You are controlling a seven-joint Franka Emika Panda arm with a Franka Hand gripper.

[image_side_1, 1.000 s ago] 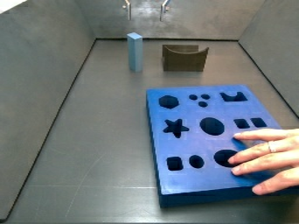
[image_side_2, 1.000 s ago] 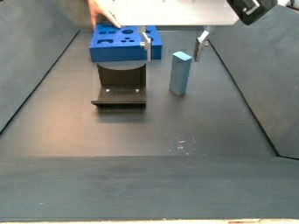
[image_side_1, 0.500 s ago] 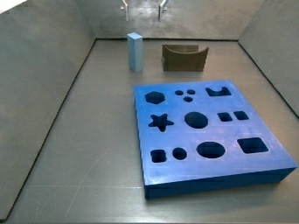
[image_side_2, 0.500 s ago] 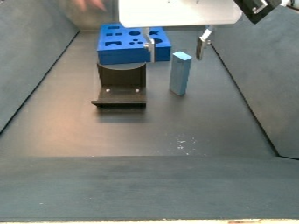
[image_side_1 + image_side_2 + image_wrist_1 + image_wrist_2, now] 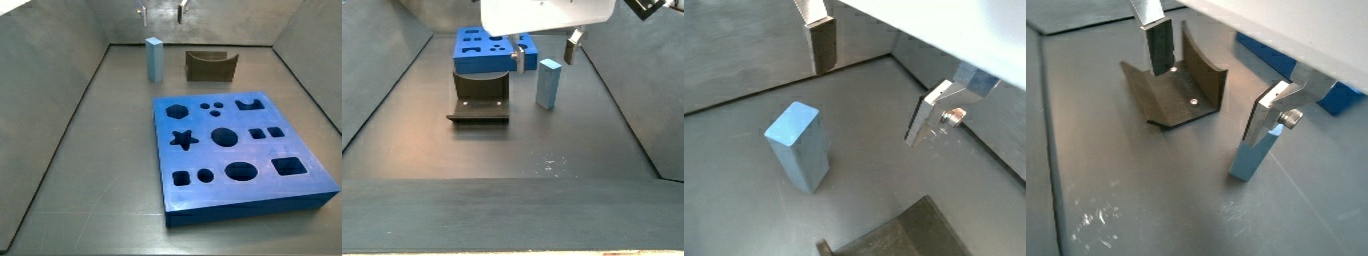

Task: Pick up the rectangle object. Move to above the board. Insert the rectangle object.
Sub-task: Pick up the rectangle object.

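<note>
Going left to right in a side view, the one rectangle object (image 5: 155, 57) stands upright on its small end near the back wall, which leaves its long flat faces free for a pinch from above. Just to its right sits a single squat brown block (image 5: 210, 66) with a curved notch, apart from it and no part of this job. Nearer the camera and further right lies the one board (image 5: 238, 148), flat on the bench floor (image 5: 94, 150) with its dark cutouts facing up, so a piece can be lowered straight in; I count roughly a dozen cutouts. The claw (image 5: 162, 11) hangs high at the back wall, above and a little right of the rectangle object. In a wrist view the claw (image 5: 875, 82) is spread wide with nothing between its two silver fingers (image 5: 933, 112), and the rectangle object (image 5: 798, 145) stands below and to one side of them, untouched. Judging from this, the pick-up has not begun: the claw probably needs to centre over the block before coming down.
</note>
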